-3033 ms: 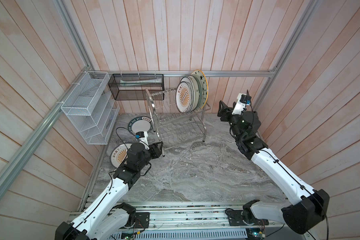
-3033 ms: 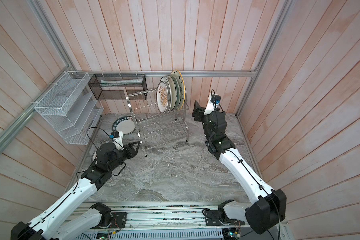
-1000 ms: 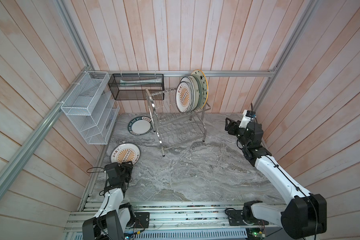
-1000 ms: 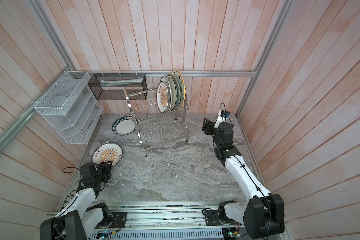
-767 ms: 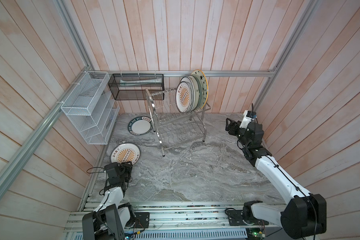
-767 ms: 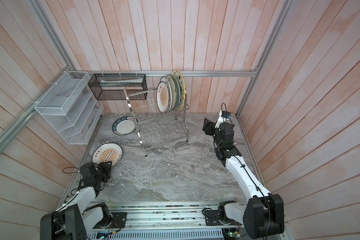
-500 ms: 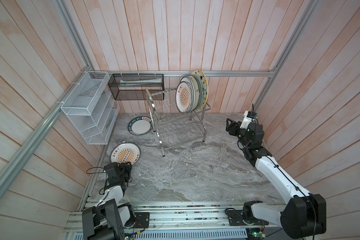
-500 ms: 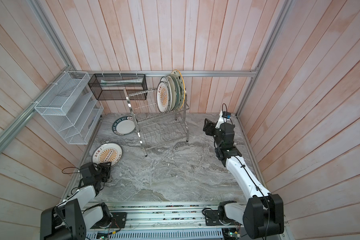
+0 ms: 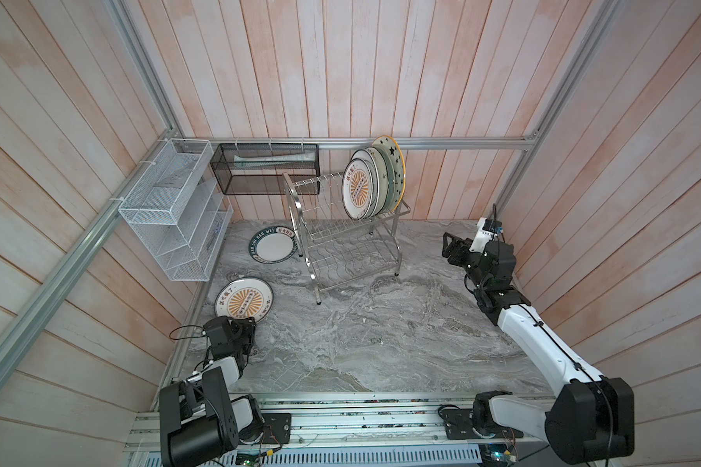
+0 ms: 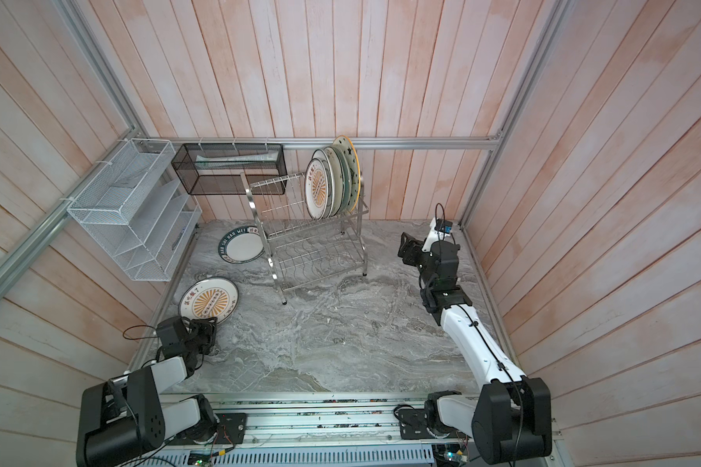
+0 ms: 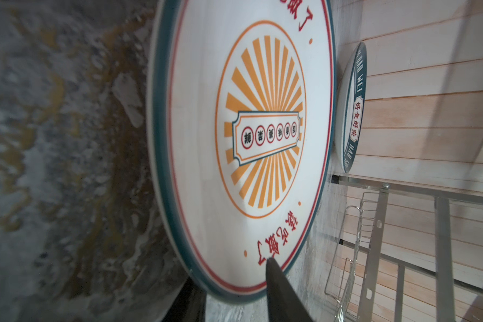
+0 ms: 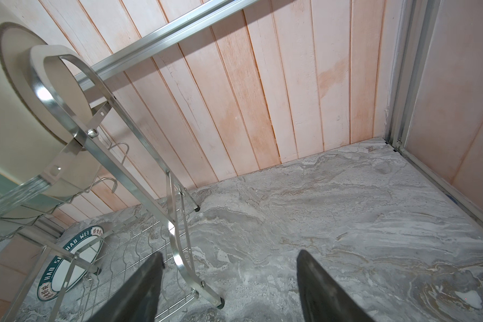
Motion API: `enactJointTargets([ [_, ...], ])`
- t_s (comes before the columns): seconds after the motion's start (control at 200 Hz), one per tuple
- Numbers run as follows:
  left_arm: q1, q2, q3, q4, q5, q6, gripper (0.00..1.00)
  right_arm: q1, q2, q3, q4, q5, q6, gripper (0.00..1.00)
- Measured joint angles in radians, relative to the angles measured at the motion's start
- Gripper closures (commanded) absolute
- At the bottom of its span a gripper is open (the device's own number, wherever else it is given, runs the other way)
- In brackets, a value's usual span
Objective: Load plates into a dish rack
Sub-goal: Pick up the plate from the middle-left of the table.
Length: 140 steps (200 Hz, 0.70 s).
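In both top views a sunburst plate (image 9: 243, 303) (image 10: 209, 300) lies on the table at the front left. My left gripper (image 9: 248, 323) sits low at its near edge. In the left wrist view its jaws straddle the plate (image 11: 234, 139) rim, one finger over the face and one under the rim (image 11: 229, 270). Whether they press on it is unclear. A green-rimmed lettered plate (image 9: 273, 244) lies left of the dish rack (image 9: 332, 258). Several plates (image 9: 359, 190) stand in the rack's upper tier. My right gripper (image 9: 452, 252) (image 12: 229, 253) hangs open and empty, right of the rack.
A white mesh shelf (image 9: 175, 214) and a black mesh basket (image 9: 268, 167) hang on the back-left walls. Wooden walls close in on three sides of the marble table (image 9: 381, 331). The rack's foot (image 12: 221, 302) stands well below and left of my right fingers.
Since three seconds ago the left arm has drawn back from the rack to the sunburst plate, and its jaws have narrowed. The right arm has sunk lower, then held still.
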Motion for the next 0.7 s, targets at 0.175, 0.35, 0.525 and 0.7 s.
enactJointTargets([
  [0.175, 0.006, 0.032, 0.000, 0.028, 0.000, -0.003, 0.66, -0.004, -0.002, -0.006, 0.005, -0.003, 0.001, 0.24],
  [0.35, 0.010, 0.066, 0.003, 0.068, 0.005, -0.003, 0.68, -0.009, -0.003, -0.006, 0.005, -0.007, 0.003, 0.24],
  [0.525, 0.011, 0.105, 0.008, 0.107, 0.009, -0.004, 0.75, -0.014, -0.006, -0.006, 0.005, -0.012, 0.004, 0.24],
  [0.7, 0.014, 0.134, 0.013, 0.128, 0.016, -0.004, 0.82, -0.017, -0.011, -0.007, 0.005, -0.021, 0.004, 0.24],
])
